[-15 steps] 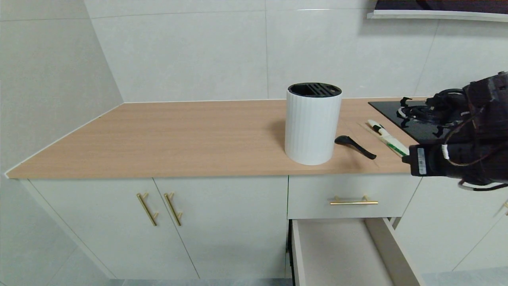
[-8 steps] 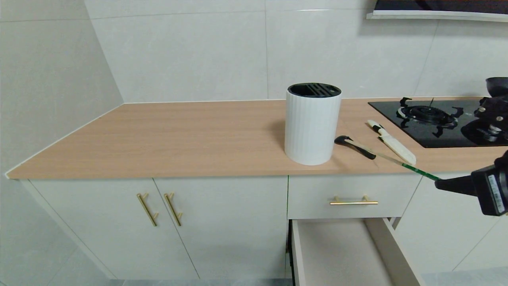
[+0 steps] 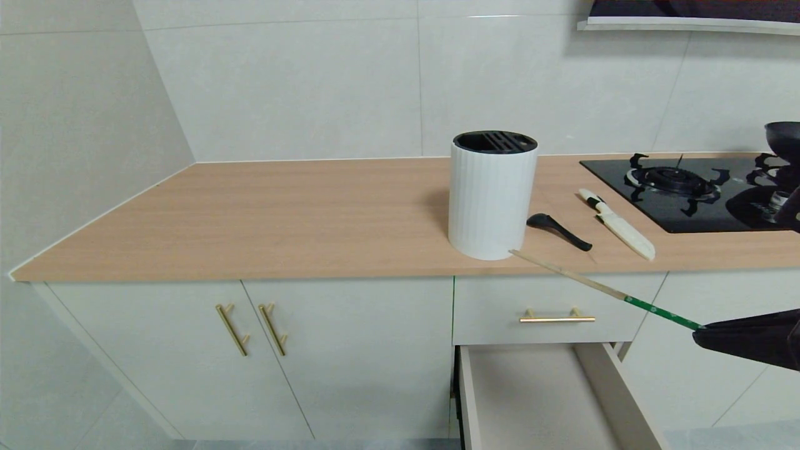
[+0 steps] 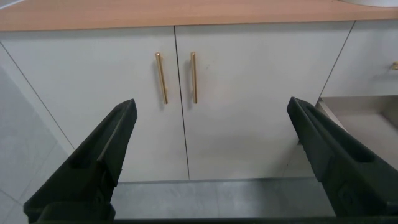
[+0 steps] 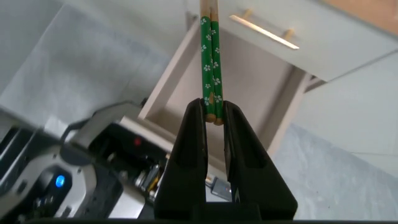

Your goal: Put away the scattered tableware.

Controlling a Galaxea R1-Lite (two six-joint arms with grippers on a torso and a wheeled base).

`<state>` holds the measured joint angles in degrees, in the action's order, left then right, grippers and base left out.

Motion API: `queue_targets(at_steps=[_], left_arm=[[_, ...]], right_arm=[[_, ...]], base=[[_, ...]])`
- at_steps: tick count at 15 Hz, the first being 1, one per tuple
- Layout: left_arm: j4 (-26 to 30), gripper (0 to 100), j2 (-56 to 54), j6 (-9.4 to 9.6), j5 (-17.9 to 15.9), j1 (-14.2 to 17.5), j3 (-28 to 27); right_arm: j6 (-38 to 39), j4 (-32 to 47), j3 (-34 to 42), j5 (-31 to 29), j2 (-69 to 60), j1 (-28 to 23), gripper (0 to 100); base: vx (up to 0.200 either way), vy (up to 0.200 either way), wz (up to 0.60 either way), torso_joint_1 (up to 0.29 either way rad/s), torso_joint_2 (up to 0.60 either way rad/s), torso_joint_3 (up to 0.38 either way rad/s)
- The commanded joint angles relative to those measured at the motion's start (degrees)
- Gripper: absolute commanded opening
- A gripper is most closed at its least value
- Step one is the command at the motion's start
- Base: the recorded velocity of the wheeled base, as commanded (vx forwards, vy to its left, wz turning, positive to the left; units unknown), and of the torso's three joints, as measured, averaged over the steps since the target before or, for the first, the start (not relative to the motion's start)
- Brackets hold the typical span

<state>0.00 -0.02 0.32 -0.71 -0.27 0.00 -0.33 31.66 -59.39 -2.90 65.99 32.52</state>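
Observation:
My right gripper [image 3: 701, 332] is shut on a pair of wooden chopsticks with green ends [image 3: 600, 289], held slanted in the air in front of the cabinet, above the open lower drawer [image 3: 475, 400]. In the right wrist view the fingers [image 5: 193, 134] pinch the green ends of the chopsticks [image 5: 209, 56] over the drawer [image 5: 180, 68]. On the counter a black spoon [image 3: 558, 230] and a white-bladed knife [image 3: 615, 223] lie to the right of a white ribbed utensil holder [image 3: 492, 195]. My left gripper [image 4: 211, 109] is open and faces the cabinet doors [image 4: 177, 93].
A black gas hob [image 3: 681, 187] sits at the counter's right end, with a dark pot [image 3: 784, 134] at the edge of view. A shut drawer with a gold handle [image 3: 556, 317] is above the open one. The counter's left half [image 3: 250, 212] is bare.
My right arm has drawn back from the counter, lifting the chopsticks from beside the knife and carrying them off the counter edge to in front of the drawers.

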Motion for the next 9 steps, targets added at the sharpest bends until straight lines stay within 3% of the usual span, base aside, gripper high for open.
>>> queue_targets(at_steps=[1,5,9], left_arm=[[0.00,100,0.02,-0.05,0.00,0.00,0.00],[0.00,100,0.02,-0.05,0.00,0.00,0.00],[0.00,100,0.02,-0.05,0.00,0.00,0.00]], right_arm=[[-0.02,-0.37,1.03,0.00,0.28,1.58,0],[-0.11,-0.46,1.12,0.00,0.46,1.58,0],[-0.11,-0.46,1.21,0.09,0.55,1.58,0]], base=[[0.000,0.000,0.00,0.000,0.00,0.000],[0.000,0.000,0.00,-0.024,0.06,0.037],[0.000,0.000,0.00,-0.167,0.42,0.250]])
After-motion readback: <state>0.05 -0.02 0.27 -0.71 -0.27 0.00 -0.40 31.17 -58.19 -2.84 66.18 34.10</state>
